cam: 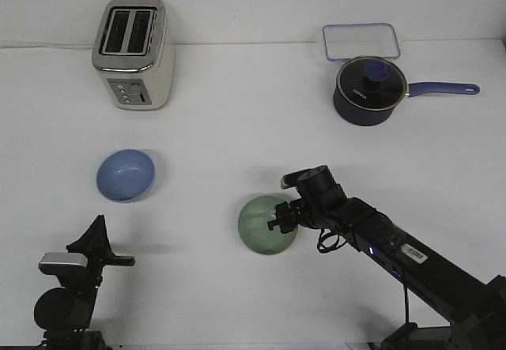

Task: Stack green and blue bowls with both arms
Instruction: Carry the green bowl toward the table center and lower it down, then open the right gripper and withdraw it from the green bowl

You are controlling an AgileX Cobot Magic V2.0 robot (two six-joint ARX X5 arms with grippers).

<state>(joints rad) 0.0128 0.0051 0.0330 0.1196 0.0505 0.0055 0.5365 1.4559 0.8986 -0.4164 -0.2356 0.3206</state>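
Note:
The periwinkle blue bowl [126, 175] sits upright on the white table at the left. The sage green bowl [265, 225] sits right of the table's middle. My right gripper [278, 217] reaches in from the lower right, and its fingers are at the green bowl's right rim. They are opening, not closed on the rim. My left gripper [98, 230] is low at the front left, below the blue bowl and apart from it. Its fingers point up and away, meet in one tip, and hold nothing.
A cream two-slot toaster [133, 50] stands at the back left. A dark navy saucepan [368, 91] with a glass lid stands at the back right, its handle pointing right. A clear lidded container [360, 40] lies behind the saucepan.

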